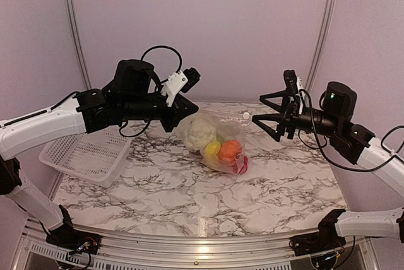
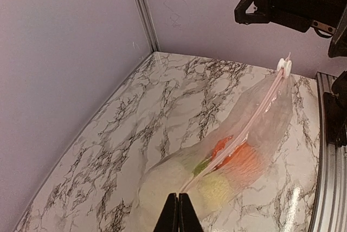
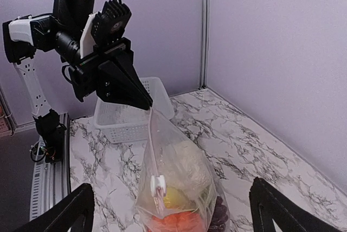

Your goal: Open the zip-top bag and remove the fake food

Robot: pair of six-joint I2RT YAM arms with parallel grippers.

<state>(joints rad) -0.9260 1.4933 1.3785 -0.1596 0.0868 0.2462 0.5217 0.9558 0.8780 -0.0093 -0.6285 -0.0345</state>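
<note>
The clear zip-top bag (image 1: 218,140) hangs tilted over the marble table (image 1: 158,188), its bottom resting on the table. My left gripper (image 1: 192,110) is shut on the bag's upper left corner, at the zip strip (image 2: 255,114). The white slider (image 1: 246,115) sits at the strip's far right end. Inside the bag are fake food pieces: a white cauliflower (image 1: 200,129), a yellow piece (image 1: 213,149), an orange piece (image 1: 230,151) and a red piece (image 1: 242,166). Dark grapes (image 3: 219,213) show in the right wrist view. My right gripper (image 1: 257,108) is open, just right of the slider (image 3: 158,184) and not touching it.
A white mesh basket (image 1: 85,155) stands at the table's left edge, under the left arm. Purple walls with metal corner posts (image 1: 74,30) close in the back and sides. A metal rail (image 1: 189,245) runs along the near edge.
</note>
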